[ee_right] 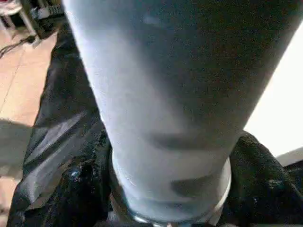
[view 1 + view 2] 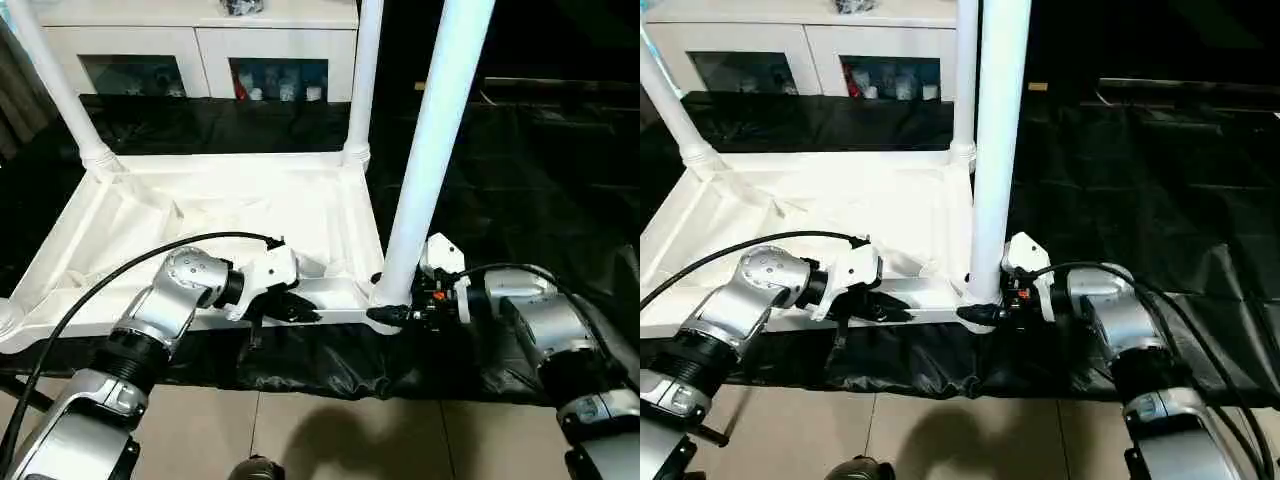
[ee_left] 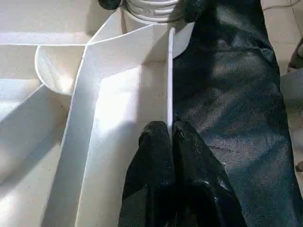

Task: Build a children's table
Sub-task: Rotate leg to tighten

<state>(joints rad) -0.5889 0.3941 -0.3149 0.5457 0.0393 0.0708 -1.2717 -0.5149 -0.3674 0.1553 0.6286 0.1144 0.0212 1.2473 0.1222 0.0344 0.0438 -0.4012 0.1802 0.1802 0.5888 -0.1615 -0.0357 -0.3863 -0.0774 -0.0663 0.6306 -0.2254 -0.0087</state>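
A crinkled black plastic sheet (image 2: 500,180) covers the floor, its near edge bunched into folds where it meets the beige floor tiles (image 2: 350,440). Along the sheet's far edge stands a white cabinet (image 2: 200,45) with two glass doors, and small white and red items (image 2: 280,85) sit behind the glass, too small to identify. A small dark object (image 2: 240,6) lies on the cabinet's top.

The tabletop (image 2: 200,215) is smooth white plastic with a dull sheen, its thin rim pinched between the left fingers (image 3: 156,161), which wear wrinkled, glossy black covers. The leg (image 2: 430,150) between the right fingers (image 1: 75,198) is a smooth, satiny white tube. Under them lies a black sheet (image 2: 520,190), crinkled and faintly shiny like thin woven fabric. The forearms (image 2: 170,300) are brushed silver metal. The floor (image 2: 330,435) is smooth beige tile.
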